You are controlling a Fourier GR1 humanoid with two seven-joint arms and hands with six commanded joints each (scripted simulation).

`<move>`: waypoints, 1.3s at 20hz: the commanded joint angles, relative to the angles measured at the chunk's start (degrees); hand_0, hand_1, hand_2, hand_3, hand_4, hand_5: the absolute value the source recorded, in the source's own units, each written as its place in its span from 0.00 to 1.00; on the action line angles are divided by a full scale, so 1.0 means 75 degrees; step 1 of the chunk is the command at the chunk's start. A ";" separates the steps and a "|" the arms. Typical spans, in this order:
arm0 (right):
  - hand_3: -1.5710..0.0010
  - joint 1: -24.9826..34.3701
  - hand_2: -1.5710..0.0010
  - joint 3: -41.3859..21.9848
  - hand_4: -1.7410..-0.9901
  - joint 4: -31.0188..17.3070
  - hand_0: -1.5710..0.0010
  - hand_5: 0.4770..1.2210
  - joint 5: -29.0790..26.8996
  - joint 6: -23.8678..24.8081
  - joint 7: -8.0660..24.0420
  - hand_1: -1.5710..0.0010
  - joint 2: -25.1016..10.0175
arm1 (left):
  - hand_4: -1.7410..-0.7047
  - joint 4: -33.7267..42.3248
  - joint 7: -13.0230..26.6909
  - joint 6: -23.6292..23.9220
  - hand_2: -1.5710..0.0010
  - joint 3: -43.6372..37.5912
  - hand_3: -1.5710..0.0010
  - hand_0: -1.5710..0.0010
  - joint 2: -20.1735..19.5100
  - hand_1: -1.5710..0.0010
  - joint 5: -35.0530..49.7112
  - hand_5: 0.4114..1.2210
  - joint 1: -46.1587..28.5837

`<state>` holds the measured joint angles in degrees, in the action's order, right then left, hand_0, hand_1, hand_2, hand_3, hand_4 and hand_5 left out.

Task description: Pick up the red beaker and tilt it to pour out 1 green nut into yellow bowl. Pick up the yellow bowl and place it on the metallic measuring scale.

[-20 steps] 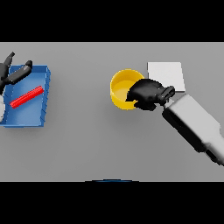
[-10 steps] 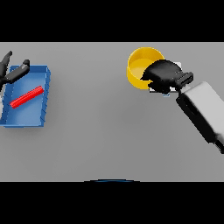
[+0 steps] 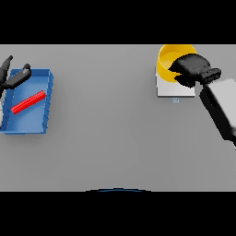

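The right robot hand (image 3: 192,69) clamps the yellow bowl's (image 3: 169,60) rim above the metallic scale (image 3: 171,88); the left robot hand (image 3: 13,77), fingers apart, rests at the blue tray (image 3: 28,123).

1. Light is even and diffuse over the whole grey table (image 3: 115,138), neither bright nor dim, with no visible source
2. Shadows are faint: a soft dark edge lies under the metallic measuring scale (image 3: 173,90) along its near side, and a thin one beside the blue tray (image 3: 46,106)
3. The inside of the yellow bowl (image 3: 168,60) is shaded darker toward the right hand (image 3: 191,69)
4. No glare or highlights show; the dark right hand reads as nearly flat black, the left hand's fingers as shaded grey
5. Outlines are soft throughout, with no bending at the edges
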<state>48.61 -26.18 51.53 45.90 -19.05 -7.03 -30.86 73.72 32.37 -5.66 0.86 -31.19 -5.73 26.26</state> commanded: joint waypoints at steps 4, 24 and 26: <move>0.18 0.0162 0.09 0.0057 0.00 -0.0847 0.00 1.00 0.0007 0.0313 -0.0380 0.00 0.0077 | 0.85 -0.0182 -0.0081 0.0053 1.00 0.0041 1.00 1.00 0.0025 1.00 -0.0117 0.48 0.0029; 0.80 0.0153 0.76 0.0321 0.34 -0.1808 0.69 0.52 -0.0440 0.0050 -0.0172 0.71 0.0432 | 0.87 -0.0114 -0.0065 -0.0065 1.00 0.0025 1.00 1.00 0.0026 1.00 0.0004 0.43 -0.0029; 0.87 0.0153 0.85 0.0284 0.37 -0.1837 0.80 0.48 -0.0392 0.0061 -0.0112 0.81 0.0456 | 0.88 -0.0190 -0.0001 -0.0043 1.00 0.0042 1.00 1.00 0.0012 1.00 -0.0065 0.42 0.0000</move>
<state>49.76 -24.05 37.77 42.96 -18.59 -7.86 -27.42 72.30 32.40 -5.97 1.18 -31.10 -6.22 26.27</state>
